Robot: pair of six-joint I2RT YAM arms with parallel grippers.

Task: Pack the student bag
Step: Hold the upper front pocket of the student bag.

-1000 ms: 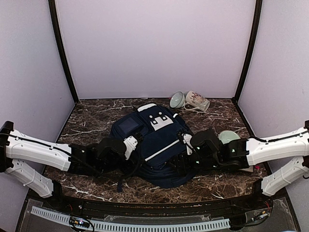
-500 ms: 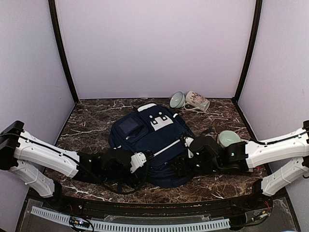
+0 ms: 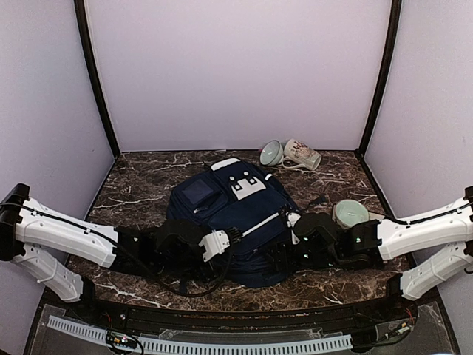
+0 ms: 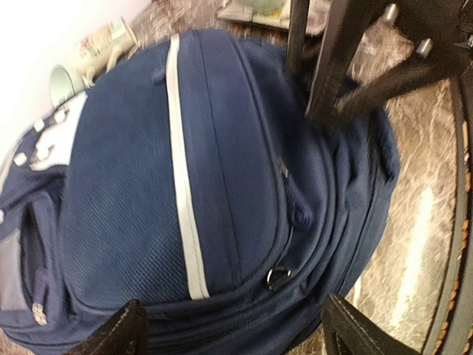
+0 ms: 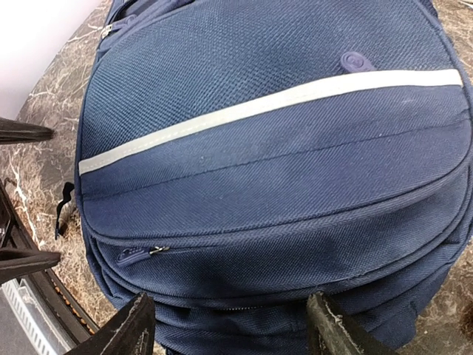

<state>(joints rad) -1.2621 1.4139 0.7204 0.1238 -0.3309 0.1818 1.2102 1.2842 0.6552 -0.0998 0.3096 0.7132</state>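
From where I stood, the left gripper (image 3: 230, 238) was at the student bag's (image 3: 229, 203) near-left corner, fingers wide apart and empty. The navy, white-striped bag lay flat on the marble table (image 3: 133, 185), long axis near-to-far, white patch toward the back wall. The right gripper (image 3: 279, 253), at the bag's near-right corner, was likewise splayed and empty.

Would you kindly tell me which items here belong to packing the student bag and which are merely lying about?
Part of the job:
student bag
left tool, open at the bag
right tool, open at the bag

Lying about:
patterned mug, on its side
pale green bowl beside it
second green bowl, further right and nearer
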